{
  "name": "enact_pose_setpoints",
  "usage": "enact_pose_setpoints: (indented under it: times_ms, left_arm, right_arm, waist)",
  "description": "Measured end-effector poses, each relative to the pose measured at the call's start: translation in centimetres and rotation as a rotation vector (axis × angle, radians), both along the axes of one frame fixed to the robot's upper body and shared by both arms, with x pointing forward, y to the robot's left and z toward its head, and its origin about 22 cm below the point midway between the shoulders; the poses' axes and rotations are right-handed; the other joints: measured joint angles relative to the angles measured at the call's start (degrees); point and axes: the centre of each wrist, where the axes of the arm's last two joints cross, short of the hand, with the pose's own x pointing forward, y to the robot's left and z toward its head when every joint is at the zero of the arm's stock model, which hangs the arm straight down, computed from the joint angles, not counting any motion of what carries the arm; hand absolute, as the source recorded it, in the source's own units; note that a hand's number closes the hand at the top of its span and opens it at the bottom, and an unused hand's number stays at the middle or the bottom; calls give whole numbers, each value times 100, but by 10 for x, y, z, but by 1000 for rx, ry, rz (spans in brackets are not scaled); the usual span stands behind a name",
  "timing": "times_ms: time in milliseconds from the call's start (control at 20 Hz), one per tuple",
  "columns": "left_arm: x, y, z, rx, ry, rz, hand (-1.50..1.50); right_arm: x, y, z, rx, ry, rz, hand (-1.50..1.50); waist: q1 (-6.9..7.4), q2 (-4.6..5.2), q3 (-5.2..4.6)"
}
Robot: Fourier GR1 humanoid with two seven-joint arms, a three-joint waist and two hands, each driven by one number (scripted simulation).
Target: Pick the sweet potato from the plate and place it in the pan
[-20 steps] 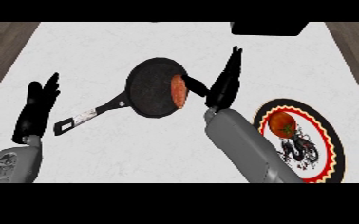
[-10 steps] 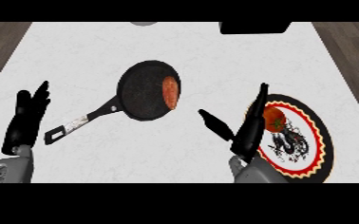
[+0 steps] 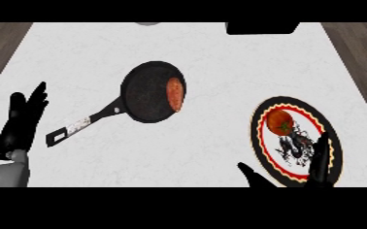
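2 black hands show at the lower edge of the white table (image 3: 215,53). The left hand (image 3: 23,121) rests at the left edge, fingers straight and apart, holding nothing. The right hand (image 3: 315,167) sits low at the right, fingers spread and straight, overlapping the near rim of the plate (image 3: 264,111) and gripping nothing. The sweet potato (image 3: 174,94) lies inside the black frying pan (image 3: 147,99), against its right wall. The pan's handle (image 3: 82,123) points toward the left hand. A tomato (image 3: 280,122) sits on the patterned plate, well apart from the pan.
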Motion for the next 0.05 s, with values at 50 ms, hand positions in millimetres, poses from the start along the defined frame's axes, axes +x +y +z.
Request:
enact_pose_setpoints:
  times_ms: [50]
  left_arm:
    - [0,2,-3,0,-4,-1,0]
  right_arm:
    - [-9,-3,2,-7,4,4,-150]
  waist:
    - [9,4,0]
